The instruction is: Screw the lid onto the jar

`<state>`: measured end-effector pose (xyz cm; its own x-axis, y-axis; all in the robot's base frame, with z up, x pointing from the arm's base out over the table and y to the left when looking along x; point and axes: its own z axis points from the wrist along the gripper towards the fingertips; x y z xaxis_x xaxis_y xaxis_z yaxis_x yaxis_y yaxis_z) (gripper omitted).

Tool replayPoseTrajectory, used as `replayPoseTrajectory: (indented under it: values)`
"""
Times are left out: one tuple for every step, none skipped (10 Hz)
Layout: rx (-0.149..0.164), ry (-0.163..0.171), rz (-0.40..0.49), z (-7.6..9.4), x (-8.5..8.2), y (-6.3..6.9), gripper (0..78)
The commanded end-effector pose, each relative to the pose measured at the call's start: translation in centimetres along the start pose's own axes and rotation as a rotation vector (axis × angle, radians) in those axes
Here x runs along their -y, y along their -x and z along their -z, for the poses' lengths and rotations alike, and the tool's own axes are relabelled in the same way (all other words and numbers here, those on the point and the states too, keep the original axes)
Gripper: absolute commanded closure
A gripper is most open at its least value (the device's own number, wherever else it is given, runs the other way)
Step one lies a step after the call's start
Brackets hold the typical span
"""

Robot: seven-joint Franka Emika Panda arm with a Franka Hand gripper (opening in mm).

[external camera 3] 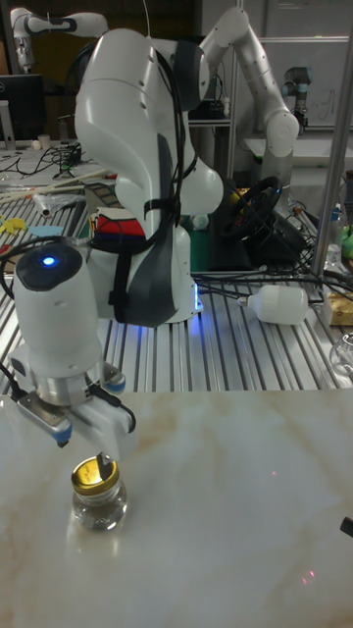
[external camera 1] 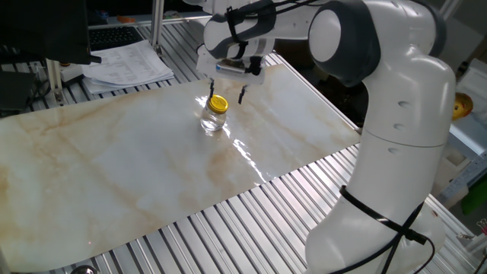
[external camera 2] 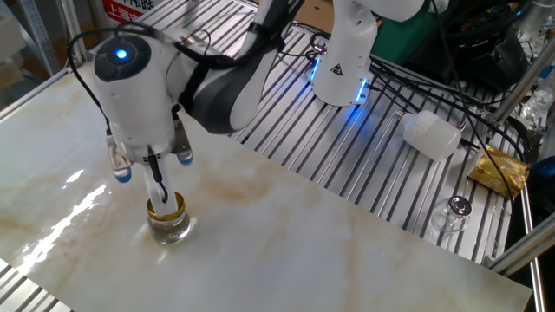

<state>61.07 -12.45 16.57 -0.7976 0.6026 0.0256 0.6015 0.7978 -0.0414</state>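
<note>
The clear glass jar point(external camera 1: 213, 122) point(external camera 2: 168, 227) point(external camera 3: 99, 508) stands upright on the marble board point(external camera 1: 114, 167), with the gold lid point(external camera 1: 218, 103) point(external camera 2: 165, 207) point(external camera 3: 94, 475) sitting on its mouth. My gripper point(external camera 1: 226, 93) point(external camera 2: 159, 192) point(external camera 3: 96, 457) hangs straight over the lid, open, its two thin fingers spread wider than the cap. In the other fixed view and the tall view one fingertip point(external camera 2: 159, 184) overlaps the lid's top. Whether it touches the lid I cannot tell. Nothing is held.
Papers point(external camera 1: 128, 65) lie beyond the board's far left corner. A large white light bulb point(external camera 2: 431, 134) lies on the slatted table, with a small glass point(external camera 2: 453, 210) and a gold foil packet point(external camera 2: 499, 170) near the right edge. The arm's base point(external camera 2: 345, 52) stands behind the board.
</note>
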Motion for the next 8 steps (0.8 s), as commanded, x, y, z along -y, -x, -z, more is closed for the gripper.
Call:
replayPoseTrajectory:
  values:
    - [0.007,0.002,0.002,-0.09,-0.19,0.09,0.2]
    - [0.006,0.003,0.003,-0.26,-0.3,0.11,0.2]
    - [0.006,0.003,0.001,-0.41,-0.4,0.12,0.2]
    - [0.007,0.003,0.0,-0.51,-0.47,0.13,0.2]
    - [0.007,0.003,0.0,-0.52,-0.48,0.13,0.2]
    - [0.006,0.004,-0.001,-0.55,-0.49,0.13,0.2]
    - [0.005,0.005,-0.002,-0.67,-0.58,0.14,0.2]
    - [0.005,0.006,-0.001,-0.86,-0.69,0.15,0.2]
